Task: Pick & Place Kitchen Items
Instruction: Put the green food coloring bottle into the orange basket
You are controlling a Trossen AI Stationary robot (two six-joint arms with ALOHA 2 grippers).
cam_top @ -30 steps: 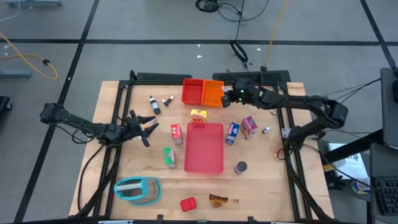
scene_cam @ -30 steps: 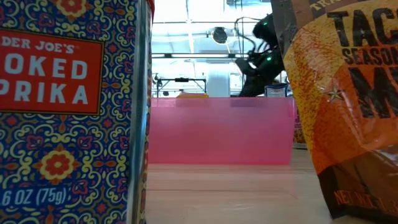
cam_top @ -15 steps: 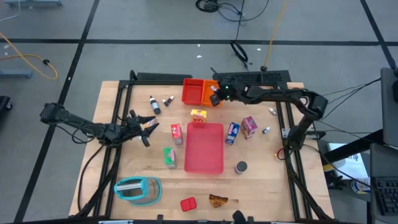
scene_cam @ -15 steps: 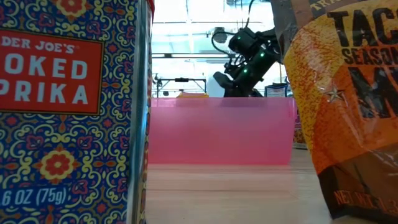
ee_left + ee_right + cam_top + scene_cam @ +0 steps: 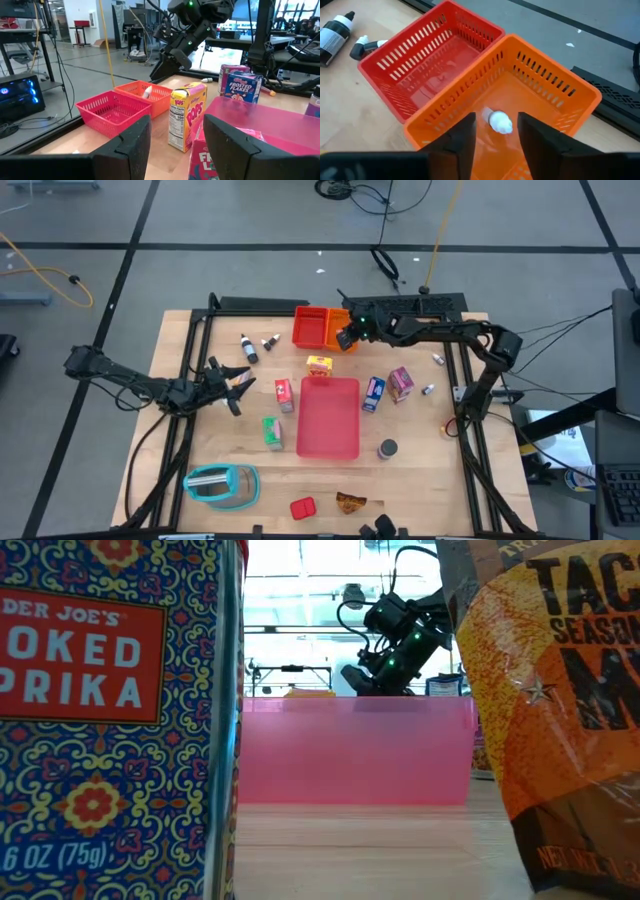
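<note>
My right claw (image 5: 495,131) hangs open over orange bin (image 5: 540,87); white item (image 5: 500,122), probably a bottle, lies inside. Lift straight up, clear the rim.

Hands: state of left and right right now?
Left hand: open, empty, beside the pink tray.
Right hand: open above the orange bin, small white item lying inside.

Red bin (image 5: 311,327) and orange bin (image 5: 341,331) stand touching at the table's (image 5: 420,470) far edge. Pink tray (image 5: 328,417) lies flat mid-table. A teal object (image 5: 221,485) sits near the front left corner.
</note>
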